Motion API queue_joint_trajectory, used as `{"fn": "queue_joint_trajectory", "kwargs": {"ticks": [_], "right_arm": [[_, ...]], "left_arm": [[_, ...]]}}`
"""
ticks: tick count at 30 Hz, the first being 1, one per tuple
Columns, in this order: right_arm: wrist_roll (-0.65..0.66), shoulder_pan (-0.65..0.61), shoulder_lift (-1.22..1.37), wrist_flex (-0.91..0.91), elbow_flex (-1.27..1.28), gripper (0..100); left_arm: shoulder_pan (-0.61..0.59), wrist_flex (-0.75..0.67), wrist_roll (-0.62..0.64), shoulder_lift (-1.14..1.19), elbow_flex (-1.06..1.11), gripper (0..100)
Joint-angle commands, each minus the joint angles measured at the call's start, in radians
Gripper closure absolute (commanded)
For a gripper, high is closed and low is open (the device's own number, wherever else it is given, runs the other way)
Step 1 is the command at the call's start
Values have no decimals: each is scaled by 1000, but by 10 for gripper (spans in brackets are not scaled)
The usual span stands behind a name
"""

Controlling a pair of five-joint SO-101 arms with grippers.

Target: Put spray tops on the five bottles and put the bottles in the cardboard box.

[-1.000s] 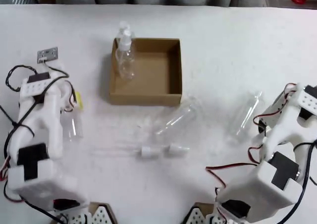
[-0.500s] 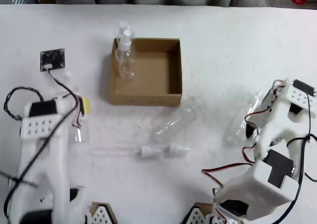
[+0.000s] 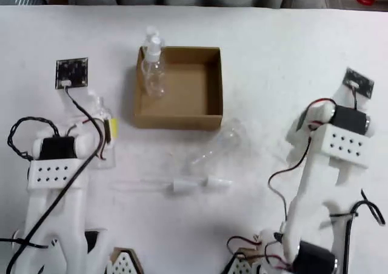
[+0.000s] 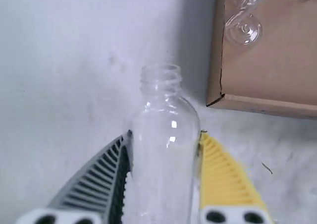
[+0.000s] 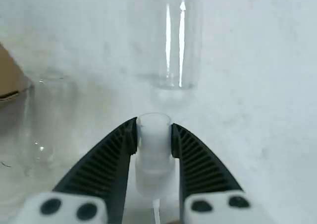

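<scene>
Left gripper [image 4: 163, 137] clamps an uncapped bottle [image 4: 161, 110] beside the cardboard box [image 4: 216, 45] toward the table's [image 3: 273, 37] left edge; right gripper [image 5: 153, 127] pinches a spray top [image 5: 154, 157] toward its right edge.

You have a clear, glossy plastic bottle [image 4: 161, 154] in the left hand [image 4: 164, 135], whose ribbed matt plastic fingers [image 4: 106, 179] are grey on one side and yellow on the other. The right hand [image 5: 153, 130] has black ribbed matt plastic closed around a smooth white plastic spray top [image 5: 153, 157]. The box [image 3: 176, 121] is plain brown cardboard, matt. The surface [image 3: 273, 43] looks matt white, faintly scuffed.
</scene>
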Motion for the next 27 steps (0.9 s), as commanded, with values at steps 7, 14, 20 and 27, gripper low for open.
{"fn": "queue_joint_trajectory", "kwargs": {"ticks": [7, 14, 20, 27], "right_arm": [[14, -255, -199, -116, -14, 981], [14, -515, -476, -68, 12, 982], [14, -630, -618, -303, 152, 982], [14, -628, -684, -670, 299, 982]], "left_arm": [[10, -68, -6, -54, -15, 979], [16, -74, -6, -243, 104, 979], [85, -178, -6, -492, 299, 977], [142, -206, -2, -756, 437, 977]]}}
